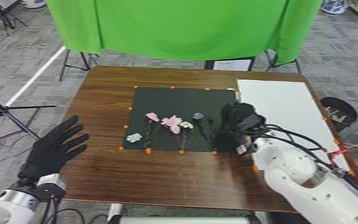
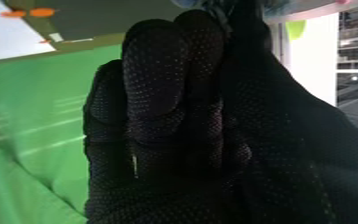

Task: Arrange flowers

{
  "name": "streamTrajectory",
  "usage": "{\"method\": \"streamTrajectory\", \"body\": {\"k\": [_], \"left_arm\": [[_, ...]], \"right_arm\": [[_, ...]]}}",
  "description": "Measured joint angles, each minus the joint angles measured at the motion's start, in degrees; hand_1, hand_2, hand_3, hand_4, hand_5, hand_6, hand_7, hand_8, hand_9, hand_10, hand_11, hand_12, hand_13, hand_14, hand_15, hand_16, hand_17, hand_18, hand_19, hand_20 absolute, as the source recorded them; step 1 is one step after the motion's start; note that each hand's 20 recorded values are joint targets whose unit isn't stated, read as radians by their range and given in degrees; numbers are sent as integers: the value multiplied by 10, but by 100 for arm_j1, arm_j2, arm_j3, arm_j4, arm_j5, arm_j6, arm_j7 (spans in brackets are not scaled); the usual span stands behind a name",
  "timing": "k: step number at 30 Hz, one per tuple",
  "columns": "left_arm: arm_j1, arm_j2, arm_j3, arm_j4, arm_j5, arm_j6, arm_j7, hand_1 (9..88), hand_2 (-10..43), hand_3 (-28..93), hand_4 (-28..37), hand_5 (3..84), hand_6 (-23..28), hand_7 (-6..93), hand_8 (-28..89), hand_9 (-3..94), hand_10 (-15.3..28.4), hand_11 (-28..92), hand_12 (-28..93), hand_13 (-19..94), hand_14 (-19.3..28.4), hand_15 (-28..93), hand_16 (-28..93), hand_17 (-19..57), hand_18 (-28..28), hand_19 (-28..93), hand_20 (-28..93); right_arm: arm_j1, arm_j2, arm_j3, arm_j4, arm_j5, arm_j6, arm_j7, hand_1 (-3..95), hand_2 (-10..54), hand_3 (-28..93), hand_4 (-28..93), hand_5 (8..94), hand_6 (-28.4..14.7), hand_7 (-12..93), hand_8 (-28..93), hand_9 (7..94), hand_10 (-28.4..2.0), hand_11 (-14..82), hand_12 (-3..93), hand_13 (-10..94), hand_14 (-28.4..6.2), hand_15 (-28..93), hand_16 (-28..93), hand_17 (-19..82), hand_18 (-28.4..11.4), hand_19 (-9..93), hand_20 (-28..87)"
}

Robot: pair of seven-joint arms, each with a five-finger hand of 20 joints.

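Flowers (image 1: 172, 123): five in sight, left of right robot hand (image 1: 239, 117), which covers part of one black mat (image 1: 167, 100) beneath; its grip, cannot tell. Outward: one white sheet (image 1: 273, 100) on surface (image 1: 113, 175); left robot hand (image 1: 47, 155), fingers apart; one green cloth (image 1: 175, 30) beyond.

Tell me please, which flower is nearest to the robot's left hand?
The white flower near the mat's left edge; the others, pink, bluish or white, lie farther right.

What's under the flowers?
Under the flowers you can see a black mat, and around it the brown table. The bits of mat right beneath the petals and stems are covered, so I can't see those.
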Motion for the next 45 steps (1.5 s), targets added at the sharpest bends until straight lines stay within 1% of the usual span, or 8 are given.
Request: {"method": "streamTrajectory", "body": {"k": [2,6,8,19,23,31,35,45], "left_arm": [[-8,0,6,4,0,-2,-1,235,-12,706,-283,244,38,163,-102,213,107,146,173,155,154,277,5,-117,187,333,89],[-9,0,7,4,0,-4,-2,235,-13,708,-283,247,39,163,-102,214,107,146,172,156,154,277,5,-116,187,333,89],[-9,-5,7,4,0,-4,-4,235,-13,707,-283,248,40,162,-102,214,107,146,171,156,154,277,4,-116,187,332,89],[-7,-13,-1,5,1,-11,-6,235,-14,707,-283,248,39,163,-102,215,107,146,170,156,154,277,4,-116,187,333,89],[-15,-38,-2,5,5,-14,1,236,-15,708,-283,248,39,163,-102,214,107,145,170,155,153,274,3,-116,187,332,88],[-46,-215,38,-11,173,-36,128,243,-89,677,-283,231,33,163,-100,190,100,131,186,133,138,241,19,-118,196,326,87],[-47,-253,79,-14,228,-70,328,238,-91,670,-283,229,34,161,-99,181,96,117,194,125,133,200,26,-117,197,317,83],[-232,-421,450,-86,212,33,855,238,-83,620,-283,225,31,157,-98,172,90,83,198,112,133,134,40,-120,201,287,76]], "right_arm": [[-13,-22,-18,28,-26,-5,4,436,-95,828,-283,673,36,514,-31,865,-33,187,516,779,-18,483,367,286,-151,720,414],[-69,-34,-15,56,-45,-18,15,348,-95,785,-283,642,32,510,-23,762,-68,396,342,715,-42,565,283,267,-162,716,438],[-118,-36,21,55,-31,-18,8,297,-95,809,-283,636,40,495,-125,720,-79,442,321,684,-49,596,279,257,-168,719,447],[-433,-81,521,-170,375,-8,-51,159,-95,818,-283,533,4,487,-210,570,-107,488,321,567,-85,663,263,205,-190,714,464],[-785,-166,1150,-568,884,-169,-37,160,-54,864,-281,424,-28,400,-194,439,-135,390,279,417,-116,612,193,176,-197,670,432],[-1756,-880,3304,-1325,3523,-1446,-469,148,-32,865,-280,374,-29,271,-148,386,-139,193,242,321,-113,338,201,109,-206,515,305],[-2068,-1188,3958,-1367,4349,-1711,-534,80,-11,836,-282,382,-36,118,-93,352,-133,47,215,263,-127,67,310,31,-225,373,215],[-3037,-1918,5143,-1653,7215,-1993,-413,52,-9,814,-283,284,-24,82,-78,251,-108,-4,204,151,-115,-58,352,-71,-210,306,134]]}}
